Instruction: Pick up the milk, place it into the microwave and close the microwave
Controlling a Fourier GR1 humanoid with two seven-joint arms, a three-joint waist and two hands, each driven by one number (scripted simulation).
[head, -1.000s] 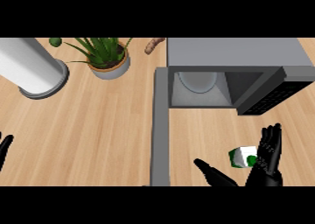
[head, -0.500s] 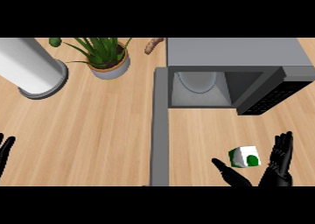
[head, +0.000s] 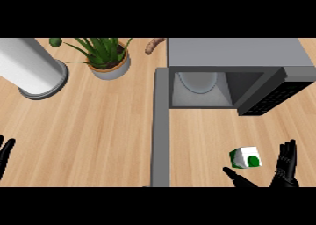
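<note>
The milk (head: pixel 245 157) is a small white carton with green marks, standing on the wooden counter at the lower right. My right hand (head: pixel 282 168) is open just below and to its right, fingers straight up on the carton's right and the thumb pointing toward its lower left, not touching it. The grey microwave (head: pixel 233 72) sits at the top right with its door (head: pixel 272 92) swung open on the left and a white plate inside. At the lower left edge rests my left hand (head: pixel 0 156), open and fingers up.
A potted plant (head: pixel 107 58) stands at the top centre-left, and a large white cylinder (head: pixel 26 69) at the top left. A grey strip (head: pixel 160 136) runs down the counter's middle. A tan object (head: pixel 154 45) lies beside the microwave's back left corner.
My right hand has pulled down and to the right, so less of it shows. The milk has stayed in the same place in the view. The left hand stays put.
</note>
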